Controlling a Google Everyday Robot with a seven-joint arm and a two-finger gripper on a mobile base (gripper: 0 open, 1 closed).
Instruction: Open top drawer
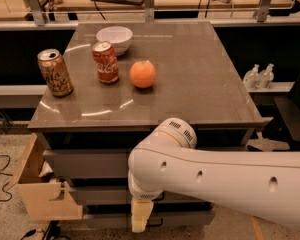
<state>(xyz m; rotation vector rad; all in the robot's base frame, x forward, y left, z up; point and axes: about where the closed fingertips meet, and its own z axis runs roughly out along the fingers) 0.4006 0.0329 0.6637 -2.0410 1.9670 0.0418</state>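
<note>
- Gripper [141, 215]: seen as a cream-coloured tip hanging straight down from the white arm [215, 176], at the bottom of the frame just left of centre. Whether it is open or closed cannot be told. Nothing is seen in its hold, and contact with the cabinet front behind it cannot be judged.
- Arm: enters from the lower right, runs leftward across the cabinet front and bends downward at a rounded joint.
- Top drawer [82, 163]: the tall grey front panel directly under the table top [190, 89], in the lower left-centre of the frame. It appears shut. Its right part and centre are hidden behind the arm, so the handle is not seen.
- Relation: the gripper lies below the top drawer's front panel, level with the two shallower drawers [102, 195] beneath it.
- On the table top, upper left of the frame: a white bowl [114, 37] at the back, a red can [105, 62] in front of it, a tan can [55, 72] to the left and an orange [142, 74] to the right, all apart from one another.
- Cardboard box [40, 186]: lower left, beside the cabinet.
- Two small bottles [259, 76]: on a ledge at the right edge.
</note>
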